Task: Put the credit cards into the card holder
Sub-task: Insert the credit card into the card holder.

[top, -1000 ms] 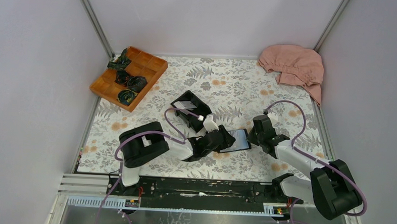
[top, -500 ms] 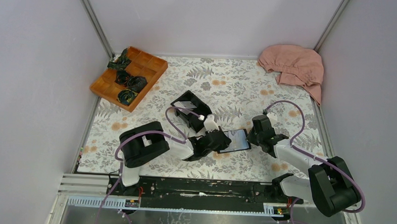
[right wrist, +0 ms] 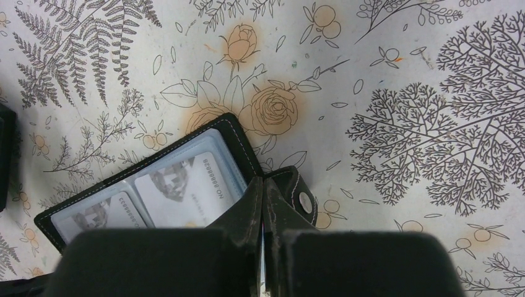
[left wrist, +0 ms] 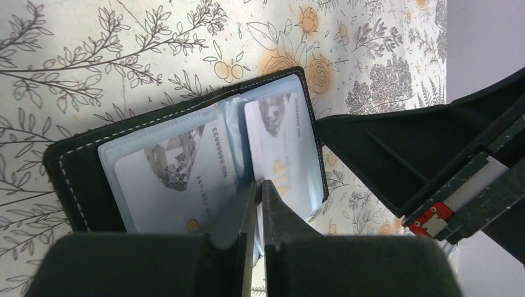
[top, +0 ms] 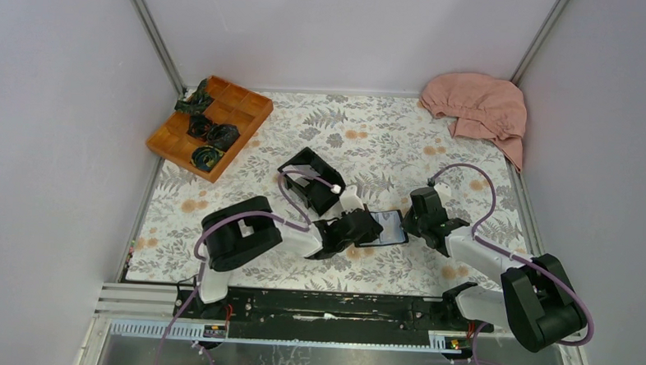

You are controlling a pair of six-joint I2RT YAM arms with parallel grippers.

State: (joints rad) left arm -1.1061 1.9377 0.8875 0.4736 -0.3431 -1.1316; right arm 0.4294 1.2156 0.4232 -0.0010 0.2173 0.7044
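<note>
Left gripper low, shut at edge of card in card holder | right gripper clamping tab

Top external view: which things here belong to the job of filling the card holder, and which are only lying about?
Job in hand: card holder, open; credit cards in its pockets; left gripper and right gripper, both at it.

Lying about: wooden tray with dark bundles; pink cloth; black box, contents unclear.

Small printed number line on credit cards inside card holder, starts "NO", digits unclear.
</note>
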